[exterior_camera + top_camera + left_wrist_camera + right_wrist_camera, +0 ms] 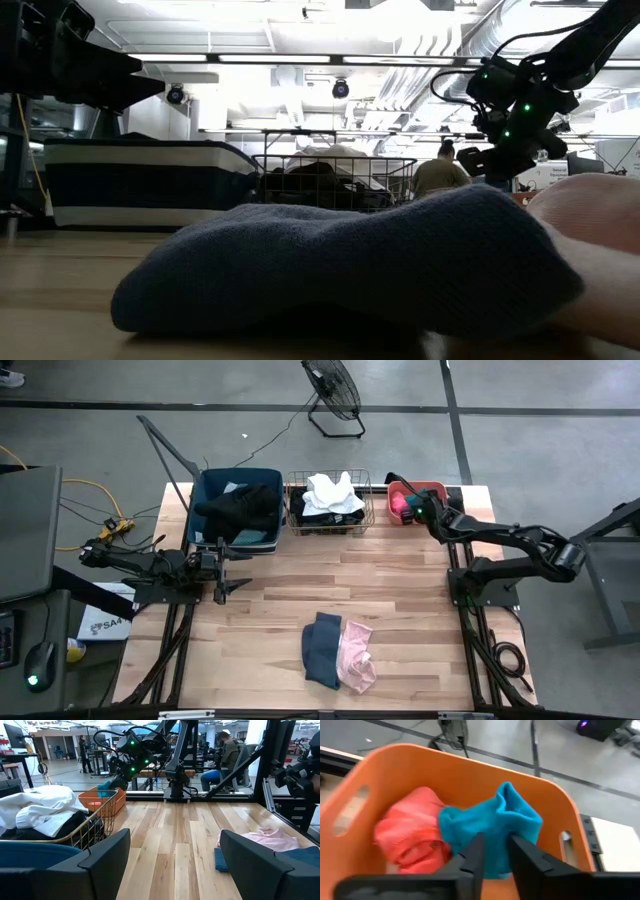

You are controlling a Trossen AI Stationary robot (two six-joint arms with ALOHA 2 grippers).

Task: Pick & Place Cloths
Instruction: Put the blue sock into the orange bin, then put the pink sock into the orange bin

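Holding the teal cloth (492, 832) over the coral tub (432, 491) is your job right now. The right gripper (492, 851) sits at about 1 o'clock on the table in the high view, right above that tub. Its two fingers are nearly closed, and the teal cloth is pinched in the thin gap between them. A bright pink cloth (409, 837) lies in the tub just beside it, touching it.

You seem to be either dropping the teal cloth in or lifting it out; I cannot tell which. If you are dropping it, get the cloth well inside the tub walls first, then open the fingers wide so it falls free. If you are lifting it, go straight up and watch that the pink one does not come along.

The left gripper (222, 568) waits at about 9 o'clock, near the blue tub (205, 512). Its fingers are spread wide and hold nothing. Black cloth (240, 508) fills that tub. The wire basket (369, 495) at 12 o'clock holds white cloth (333, 493) on top of black.

Two more cloths lie at about 6 o'clock: a grey-blue cloth (321, 649) and a pale pink cloth (357, 656), touching each other. They look like your next ones. Grab each one near its middle so it does not slip.
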